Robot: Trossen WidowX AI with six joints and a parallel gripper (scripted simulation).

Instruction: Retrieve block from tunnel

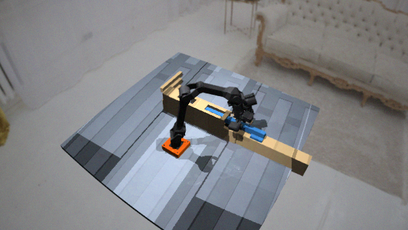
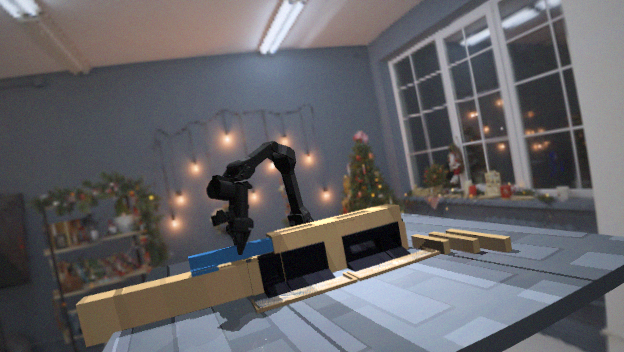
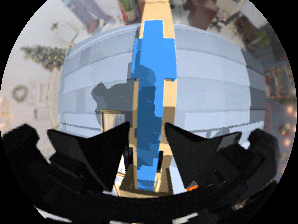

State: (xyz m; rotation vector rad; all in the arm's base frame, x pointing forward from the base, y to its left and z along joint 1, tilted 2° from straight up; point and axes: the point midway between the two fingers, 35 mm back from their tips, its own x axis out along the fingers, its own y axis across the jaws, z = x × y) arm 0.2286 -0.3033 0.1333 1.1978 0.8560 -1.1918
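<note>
Wrist view: the gripper (image 1: 241,121) (image 2: 240,249) (image 3: 147,125) stands parted astride the blue handle (image 1: 258,132) (image 2: 210,260) (image 3: 155,57), holding nothing. The block is out of sight, presumably inside the wooden tunnel (image 1: 203,119) (image 2: 335,226). Drawing out the cage appears to be in hand; next, the fingers should close squarely and pull lengthwise, away from the tunnel.
</note>
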